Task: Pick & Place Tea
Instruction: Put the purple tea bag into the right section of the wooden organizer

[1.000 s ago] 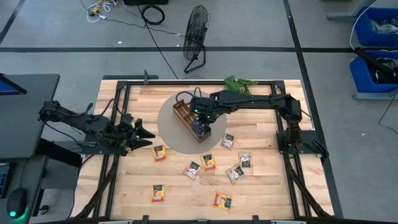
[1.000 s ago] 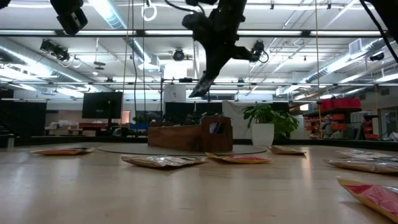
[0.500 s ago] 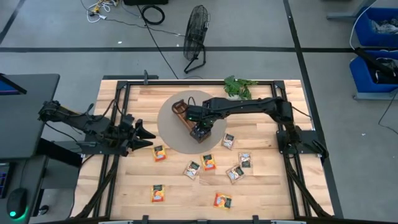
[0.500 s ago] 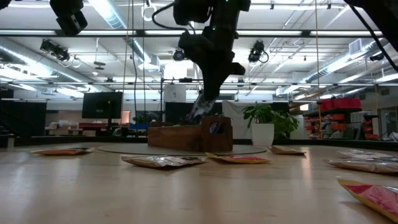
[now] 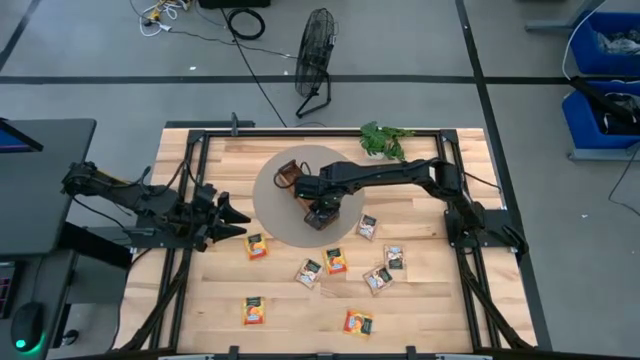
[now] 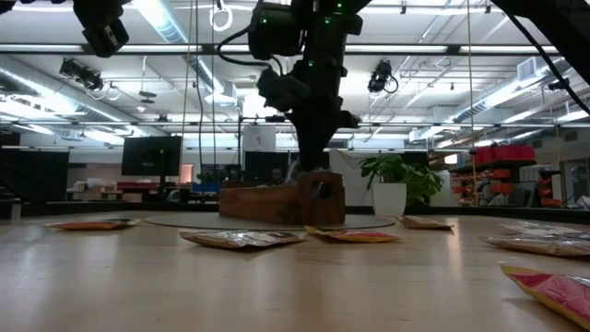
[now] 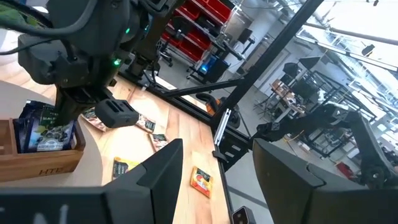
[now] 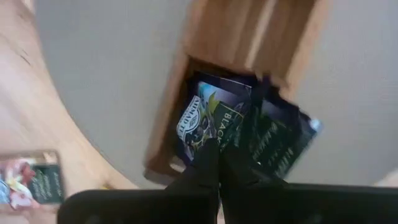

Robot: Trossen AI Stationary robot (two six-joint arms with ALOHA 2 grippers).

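The right gripper (image 5: 318,207), at the centre of the high view, has dropped lower over the wooden tray (image 5: 291,176) within the last second. Its jaws are pressed together on a dark blue tea sachet (image 8: 214,124), now entering the tray's end compartment beside others already standing there. Release looks close. The left gripper (image 5: 232,217) waits at centre left, jaws part open and empty. More sachets (image 5: 335,261) lie scattered on the tabletop (image 5: 420,300) in the lower middle, not yet collected.
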